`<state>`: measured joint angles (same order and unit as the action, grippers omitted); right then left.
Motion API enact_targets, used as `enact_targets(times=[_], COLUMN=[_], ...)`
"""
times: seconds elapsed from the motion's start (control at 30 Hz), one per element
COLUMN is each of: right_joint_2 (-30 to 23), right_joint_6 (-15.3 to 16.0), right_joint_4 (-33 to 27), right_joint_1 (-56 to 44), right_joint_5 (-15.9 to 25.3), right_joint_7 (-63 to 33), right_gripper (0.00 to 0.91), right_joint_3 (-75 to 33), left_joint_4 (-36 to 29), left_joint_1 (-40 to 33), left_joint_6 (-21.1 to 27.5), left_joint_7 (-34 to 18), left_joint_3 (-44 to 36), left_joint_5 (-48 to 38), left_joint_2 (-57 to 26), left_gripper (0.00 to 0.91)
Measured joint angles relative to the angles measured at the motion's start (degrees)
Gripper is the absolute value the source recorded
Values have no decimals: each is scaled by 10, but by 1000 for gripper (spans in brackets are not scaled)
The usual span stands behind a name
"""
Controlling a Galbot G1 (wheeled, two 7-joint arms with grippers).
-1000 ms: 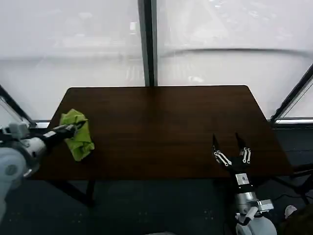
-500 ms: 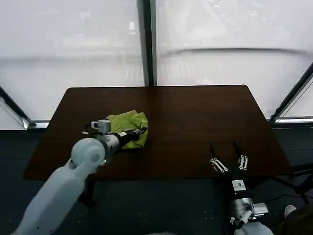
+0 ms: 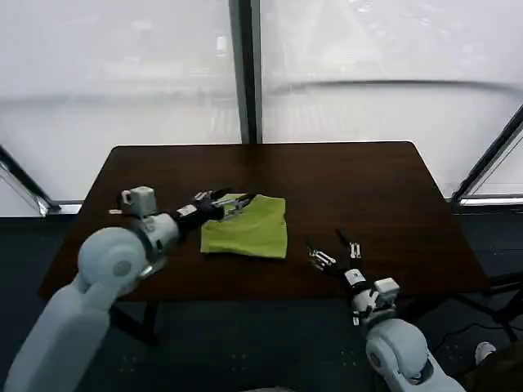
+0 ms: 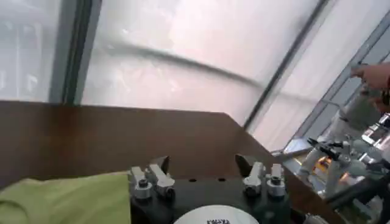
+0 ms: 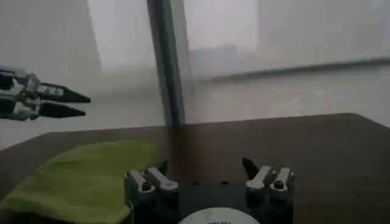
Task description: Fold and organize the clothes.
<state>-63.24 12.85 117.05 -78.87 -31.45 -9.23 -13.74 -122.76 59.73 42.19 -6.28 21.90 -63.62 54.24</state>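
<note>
Lime-green T-shirt lying in a loose, roughly rectangular bundle on the dark brown tabletop, left of centre in the head view, a small pale print showing at its upper left corner. Left pincer reaching in from the left side of the frame, low over the tabletop, fingers spread apart and holding nothing, tips right at the shirt's upper left edge; contact with the cloth impossible to judge. In the left wrist view, left pincer gaping open over bare wood, green cloth at the lower left of the frame. Right pincer in the lower centre-right of the head view, just right of the shirt and apart from it, fingers open and empty. In the right wrist view, right pincer open too, shirt at lower left, the other arm's fingertips at the left edge.
</note>
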Motion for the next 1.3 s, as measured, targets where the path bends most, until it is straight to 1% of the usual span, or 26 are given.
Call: enact_targets(times=[0.07, 0.13, 0.23, 0.3, 0.33, 0.4, 0.43, 0.47, 0.5, 0.53, 0.57, 0.6, 0.83, 1.03, 1.1, 1.17, 1.3], right_joint_2=[-4, -11, -20, -24, -27, -29, -30, -31, -31, -31, -30, -30, -37, -50, -56, -61, -62], right_joint_6=[22, 50, 73, 94, 102, 109, 115, 119, 120, 121, 121, 121, 117, 104, 94, 93, 113], right_joint_4=[-8, -21, -36, -46, -52, -63, -69, -74, -78, -81, -83, -84, -99, -123, -132, -140, -155], right_joint_1=[25, 51, 82, 98, 107, 120, 127, 131, 135, 138, 139, 140, 151, 165, 171, 175, 179], right_joint_5=[-17, -44, -70, -90, -102, -121, -129, -135, -138, -139, -140, -140, -139, -128, -115, -96, -39], right_joint_7=[-9, -19, -29, -42, -46, -50, -55, -57, -57, -57, -57, -57, -54, -56, -68, -86, -127], right_gripper=[878, 878, 878, 878, 848, 702, 653, 527, 380, 88, 29, 0, 0, 0, 0, 0, 0], right_joint_3=[20, 41, 66, 76, 80, 86, 89, 91, 92, 93, 93, 93, 93, 90, 85, 79, 59], left_joint_4=[-9, -17, -25, -28, -28, -30, -31, -32, -33, -33, -33, -33, -33, -33, -33, -34, -34], left_joint_1=[21, 42, 74, 90, 98, 112, 119, 126, 131, 138, 144, 149, 176, 195, 203, 210, 222], left_joint_6=[0, 0, 0, 0, 0, 0, 0, 0, 0, 0, 0, 0, 0, 0, 0, 0, 0], left_joint_7=[2, 4, 3, 3, 3, 2, 2, 2, 2, 2, 2, 2, 3, 5, 6, 8, 16], left_joint_3=[27, 49, 80, 96, 104, 116, 122, 127, 131, 137, 143, 148, 176, 196, 203, 211, 223], left_joint_5=[15, 25, 35, 40, 43, 48, 49, 50, 51, 51, 51, 52, 56, 66, 68, 72, 83], left_joint_2=[-6, -7, -2, 2, 4, 9, 11, 13, 14, 15, 17, 18, 25, 35, 39, 43, 51], left_gripper=[878, 878, 878, 878, 878, 878, 878, 878, 878, 878, 878, 878, 878, 878, 878, 878, 878])
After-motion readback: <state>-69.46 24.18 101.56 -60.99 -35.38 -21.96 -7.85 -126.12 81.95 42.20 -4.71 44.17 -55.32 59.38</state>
